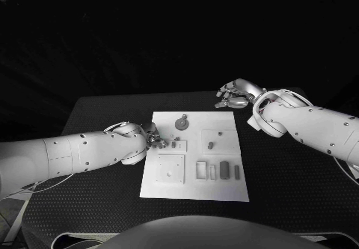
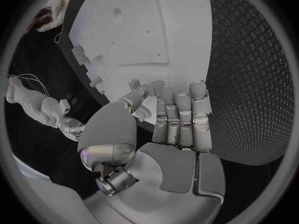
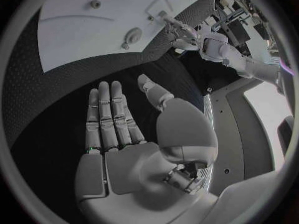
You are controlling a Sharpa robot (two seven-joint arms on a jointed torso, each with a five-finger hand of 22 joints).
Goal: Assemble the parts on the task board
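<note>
The white task board [image 1: 224, 189] lies in the middle of the black table. On it sit a round disc part [image 1: 182, 123], a small peg [image 1: 211, 145], a square plate [image 1: 170, 169] and several upright blocks [image 1: 224, 168]. My left hand [image 1: 153, 139] reaches over the board's left edge, its fingertips near a small fitting [image 1: 177, 145]. In the left wrist view the fingers [image 2: 181, 114] are bent and together, the thumb [image 2: 118, 127] close beside them; a small pale piece may sit between. My right hand [image 1: 235, 96] hovers off the board's far right corner, fingers [image 3: 109, 114] spread and empty.
The board [image 3: 81, 35] and its disc part [image 3: 132, 35] appear beyond my right palm, with my left hand [image 3: 209, 42] at the far side. Black matting [image 1: 105, 114] surrounds the board on all sides. The table's back edge runs just behind my right hand.
</note>
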